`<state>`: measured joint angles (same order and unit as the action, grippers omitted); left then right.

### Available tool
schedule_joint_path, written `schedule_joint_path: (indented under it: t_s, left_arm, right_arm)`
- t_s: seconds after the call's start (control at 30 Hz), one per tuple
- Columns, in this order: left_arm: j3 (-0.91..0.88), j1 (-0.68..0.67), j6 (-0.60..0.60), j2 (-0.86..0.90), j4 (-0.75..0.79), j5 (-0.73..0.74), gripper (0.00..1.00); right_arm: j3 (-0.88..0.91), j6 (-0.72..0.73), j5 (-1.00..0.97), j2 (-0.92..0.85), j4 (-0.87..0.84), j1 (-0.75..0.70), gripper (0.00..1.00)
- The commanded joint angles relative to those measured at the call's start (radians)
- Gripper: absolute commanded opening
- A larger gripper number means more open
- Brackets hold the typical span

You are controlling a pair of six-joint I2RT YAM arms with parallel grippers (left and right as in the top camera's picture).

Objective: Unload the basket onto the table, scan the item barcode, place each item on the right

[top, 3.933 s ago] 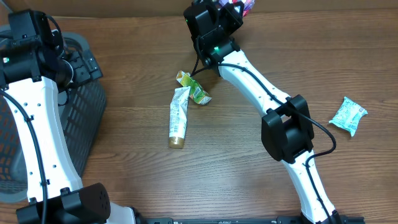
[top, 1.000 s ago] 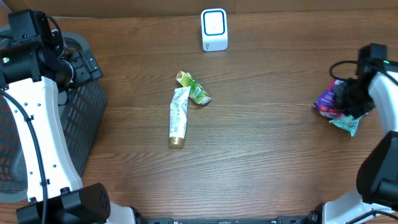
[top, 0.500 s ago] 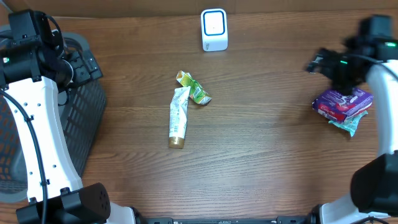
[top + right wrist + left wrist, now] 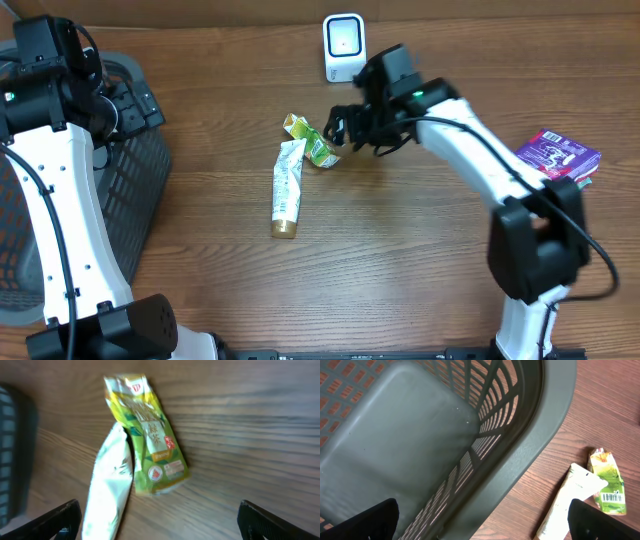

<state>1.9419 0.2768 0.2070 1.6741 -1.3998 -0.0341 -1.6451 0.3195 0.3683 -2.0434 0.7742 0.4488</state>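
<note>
Near the middle of the desk (image 4: 400, 260), just below the scanner (image 4: 345, 47) at twelve o'clock, the right hand (image 4: 350, 130) hovers with its jaws spread wide and empty. It is right beside the green packet (image 4: 318, 147), which lies flat, touching the tube (image 4: 287, 185) at its seven o'clock. Nothing is lifted, so this scan looks barely begun: grasp, carry to the scanner, show the barcode. A purple pack (image 4: 558, 155) sits at three o'clock. The left hand (image 4: 148, 108) hangs open over the basket (image 4: 130, 200) at nine.

A white tube (image 4: 287, 185) abuts the green packet (image 4: 316, 148); bare table (image 4: 400, 230) surrounds them otherwise.
</note>
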Motion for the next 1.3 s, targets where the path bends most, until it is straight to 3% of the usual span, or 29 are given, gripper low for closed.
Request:
schedule_joint_path:
  t_s: [0.0, 0.2, 0.3, 0.47, 0.57, 0.7, 0.83, 1.07, 1.17, 1.2, 1.27]
  left_arm:
    - [0.008, 0.004, 0.01, 0.003, 0.001, 0.005, 1.0]
    - [0.008, 0.004, 0.01, 0.003, 0.001, 0.005, 1.0]
    - [0.008, 0.004, 0.01, 0.003, 0.001, 0.005, 1.0]
    - [0.008, 0.004, 0.01, 0.003, 0.001, 0.005, 0.99]
    - [0.008, 0.004, 0.01, 0.003, 0.001, 0.005, 0.99]
    - [0.008, 0.004, 0.01, 0.003, 0.001, 0.005, 1.0]
    - [0.008, 0.004, 0.01, 0.003, 0.001, 0.005, 0.99]
    - [0.008, 0.004, 0.01, 0.003, 0.001, 0.005, 1.0]
    - [0.008, 0.004, 0.01, 0.003, 0.001, 0.005, 1.0]
    - [0.008, 0.004, 0.01, 0.003, 0.001, 0.005, 1.0]
    - [0.008, 0.004, 0.01, 0.003, 0.001, 0.005, 0.99]
  right_arm:
    - [0.005, 0.025, 0.026, -0.063, -0.045, 0.018, 1.0]
    - [0.005, 0.041, 0.025, -0.154, -0.17, 0.046, 0.91]
    - [0.005, 0.071, 0.026, -0.19, -0.204, 0.05, 0.77]
    - [0.005, 0.081, 0.071, -0.198, -0.141, 0.056, 0.65]
    - [0.005, 0.077, 0.101, -0.196, -0.111, 0.056, 0.39]
    - [0.0, 0.064, 0.085, -0.158, -0.062, 0.06, 0.2]
    - [0.0, 0.011, -0.088, -0.078, 0.067, 0.087, 0.21]
    - [0.001, 0.051, -0.68, 0.0, 0.272, 0.211, 0.29]
    - [0.006, 0.109, -0.753, -0.013, 0.288, 0.259, 0.53]
    - [0.006, 0.123, -0.749, -0.02, 0.288, 0.277, 0.7]
    - [0.006, 0.123, -0.749, -0.022, 0.288, 0.297, 0.76]
